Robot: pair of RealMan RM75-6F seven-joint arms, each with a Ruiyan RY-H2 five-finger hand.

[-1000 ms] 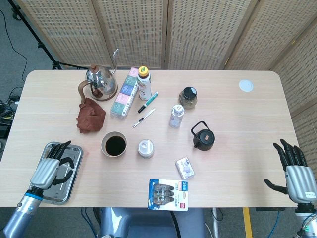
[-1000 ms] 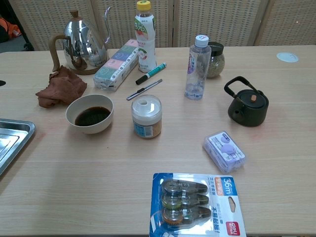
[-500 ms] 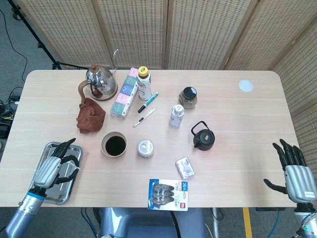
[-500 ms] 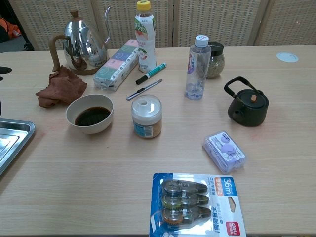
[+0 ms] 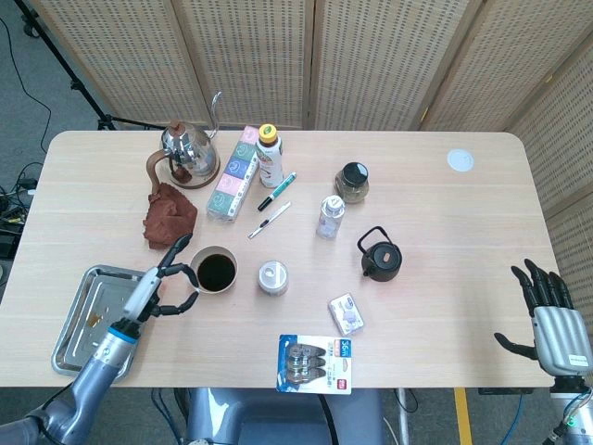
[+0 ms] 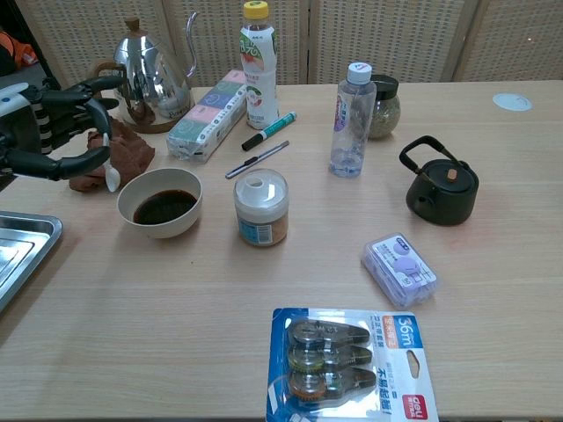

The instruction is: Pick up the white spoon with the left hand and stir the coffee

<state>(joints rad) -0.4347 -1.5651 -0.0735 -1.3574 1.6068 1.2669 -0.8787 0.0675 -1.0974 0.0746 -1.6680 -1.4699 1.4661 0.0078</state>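
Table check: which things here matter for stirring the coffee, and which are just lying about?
For the job:
white spoon, held in the left hand
coffee bowl

Lying about:
kettle
brown cloth
metal tray
black teapot
jar
bottles, pens, tissue pack, tape pack
right hand, open
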